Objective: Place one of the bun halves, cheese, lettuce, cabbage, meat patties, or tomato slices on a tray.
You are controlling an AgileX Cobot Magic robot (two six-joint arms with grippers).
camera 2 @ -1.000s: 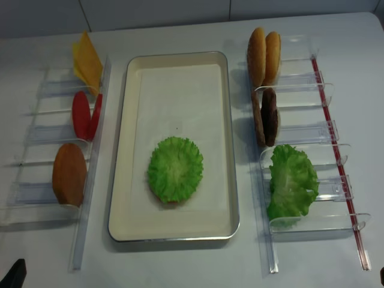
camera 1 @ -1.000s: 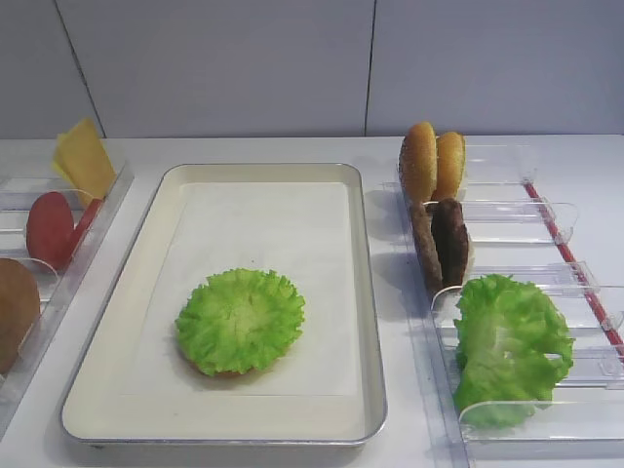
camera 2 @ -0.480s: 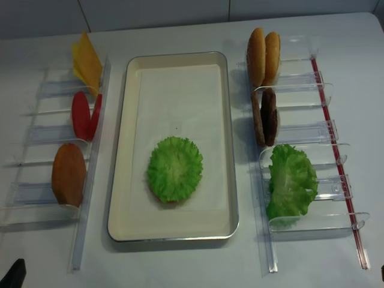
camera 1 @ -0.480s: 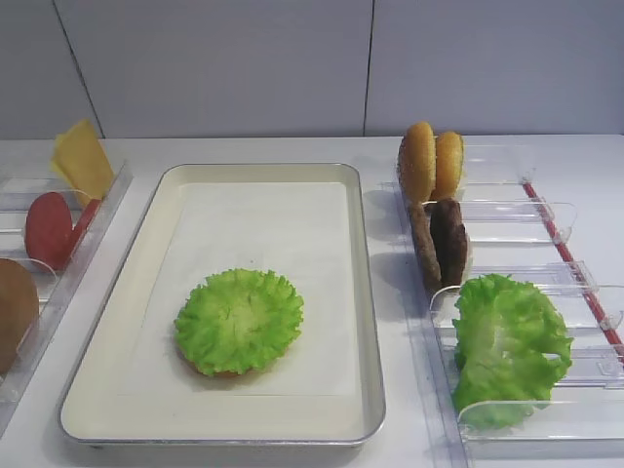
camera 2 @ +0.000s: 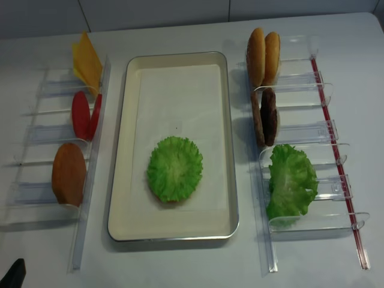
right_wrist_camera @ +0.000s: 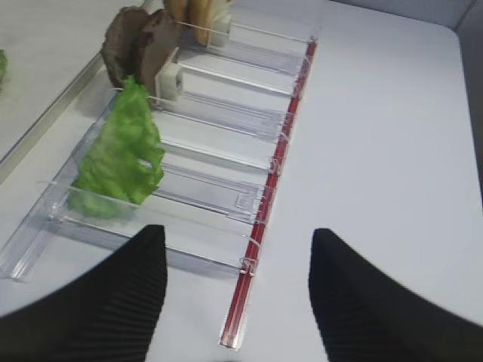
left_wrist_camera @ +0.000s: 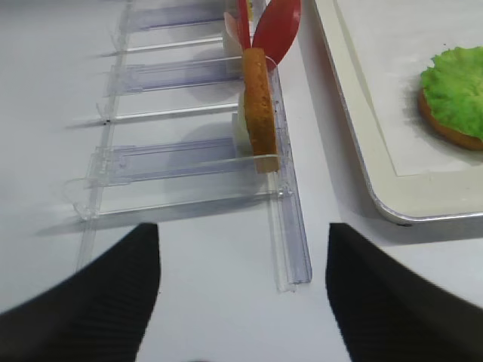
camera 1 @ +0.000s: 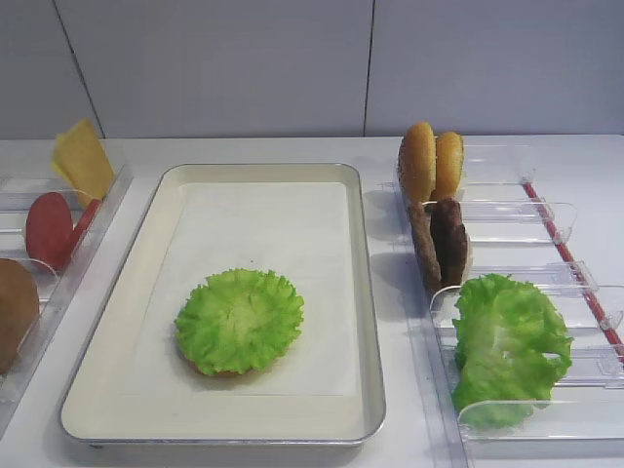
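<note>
Front oblique view and steep overhead view share the tray, wrist views flank it

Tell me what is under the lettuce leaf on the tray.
Under the lettuce leaf on the tray, a golden-brown bun edge shows in the left wrist view. The leaf covers the rest of it.

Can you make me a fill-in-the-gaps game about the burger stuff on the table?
1. The lettuce on the tray covers a ____ half.
2. The meat patties stand in the clear bins to the ____ of the tray.
3. The cheese is coloured ____.
4. The tomato slices sit between the cheese and a ____ half.

Missing words: bun, right, yellow, bun
</note>
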